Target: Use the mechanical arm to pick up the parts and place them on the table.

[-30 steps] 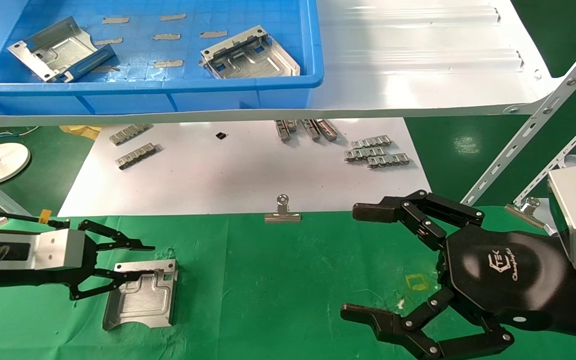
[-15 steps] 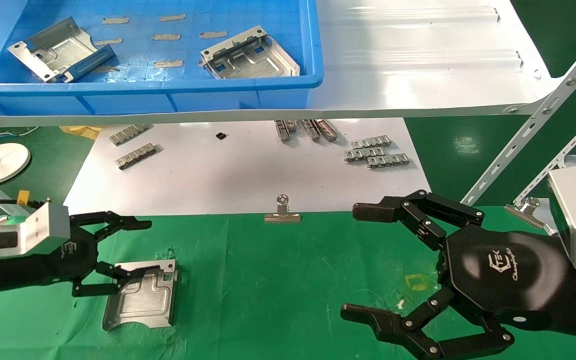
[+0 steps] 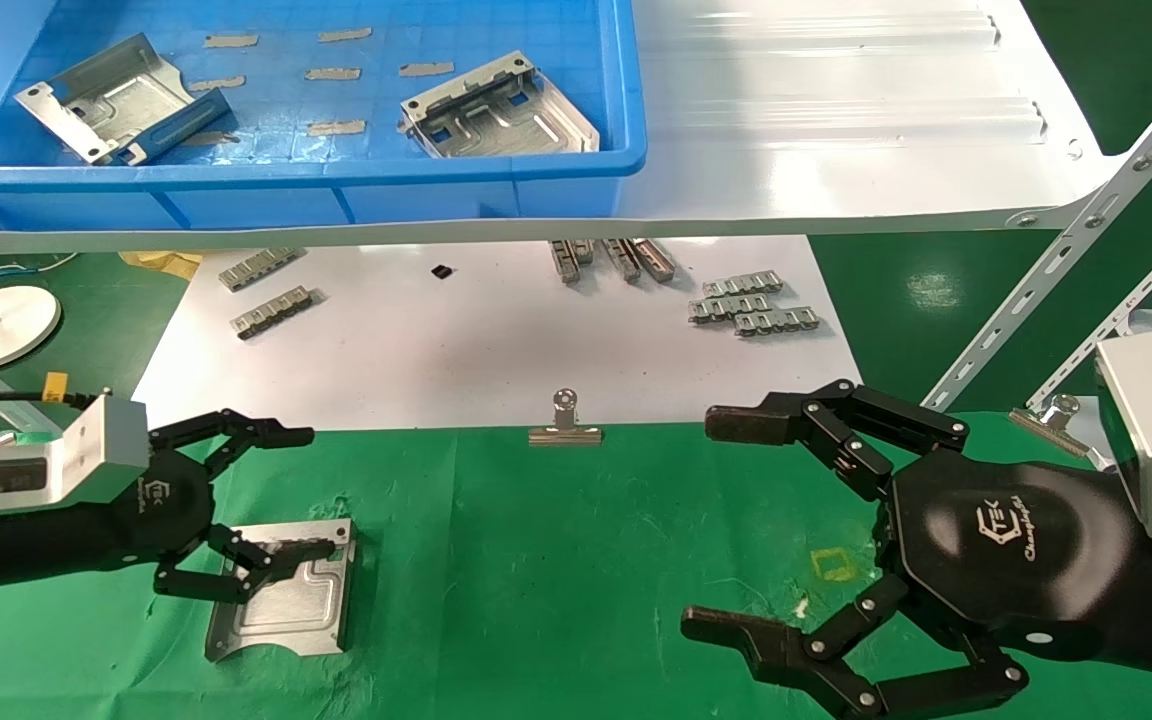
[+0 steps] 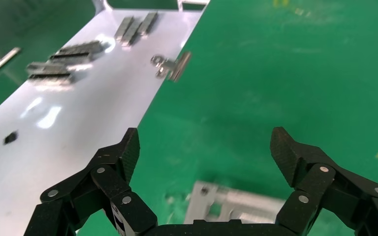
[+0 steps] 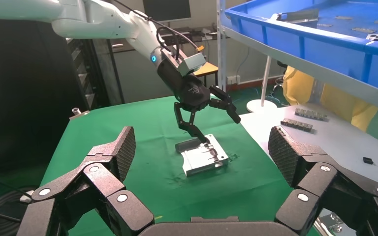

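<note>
Currently three parts in sight. One part [image 3: 281, 591] lies flat on the green surface [image 3: 556, 560], near its left end, embossed face up, curved edge toward the robot, straight rimmed edge toward the white board [image 3: 456, 340]; it is roughly square, so no clear long axis. Two more parts sit in the blue bin [image 3: 336, 190] on the white shelf [image 3: 836, 110]: one [image 3: 106, 98] at the bin's left, tilted, its side wall reflecting the blue bin, one [image 3: 498, 108] by the bin's right wall.

Left pincer [image 3: 291, 492] hangs over the part on the cloth, fingers spread apart, holding nothing. Its lower fingertip [image 3: 311, 547] is over the plate's far edge; in the right wrist view that finger reaches down to the plate [image 5: 204, 156], whether touching I cannot tell. The upper finger is clear of the plate, out over the cloth near the board's edge.

Right pincer [image 3: 716, 525] is parked over the surface's right side, fingers wide apart, empty, well apart from the part.

On the board: two link strips [image 3: 266, 290] at left, a cluster of three [image 3: 751, 303] at right, more half hidden under the shelf edge, number unclear. One binder clip [image 3: 564, 425] on the cloth's edge at centre, a second [image 3: 1054, 418] at right. About seven small flat slips [image 3: 331, 73] on the bin floor. One yellow square mark [image 3: 833, 564] shows near the right pincer.
</note>
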You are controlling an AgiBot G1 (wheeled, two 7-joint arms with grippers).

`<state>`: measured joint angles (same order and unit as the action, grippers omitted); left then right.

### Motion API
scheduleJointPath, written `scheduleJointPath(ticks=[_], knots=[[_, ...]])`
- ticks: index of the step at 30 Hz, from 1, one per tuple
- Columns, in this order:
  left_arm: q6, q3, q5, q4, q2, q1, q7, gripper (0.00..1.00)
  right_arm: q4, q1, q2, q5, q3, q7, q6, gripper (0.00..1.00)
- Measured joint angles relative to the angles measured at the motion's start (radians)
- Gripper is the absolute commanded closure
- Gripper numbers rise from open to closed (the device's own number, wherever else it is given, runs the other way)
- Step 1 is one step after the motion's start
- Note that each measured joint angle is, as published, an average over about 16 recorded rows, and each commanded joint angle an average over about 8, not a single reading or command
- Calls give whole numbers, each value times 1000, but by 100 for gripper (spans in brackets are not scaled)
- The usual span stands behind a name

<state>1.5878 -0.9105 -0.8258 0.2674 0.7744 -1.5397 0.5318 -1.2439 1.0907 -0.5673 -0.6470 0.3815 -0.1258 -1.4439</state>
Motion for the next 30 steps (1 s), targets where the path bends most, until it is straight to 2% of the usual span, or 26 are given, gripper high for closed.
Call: scheduleJointPath(ticks=[30], knots=[[-52,358,54,578,-93,264,-409,0,0,0,0,0,0,0,0,0]])
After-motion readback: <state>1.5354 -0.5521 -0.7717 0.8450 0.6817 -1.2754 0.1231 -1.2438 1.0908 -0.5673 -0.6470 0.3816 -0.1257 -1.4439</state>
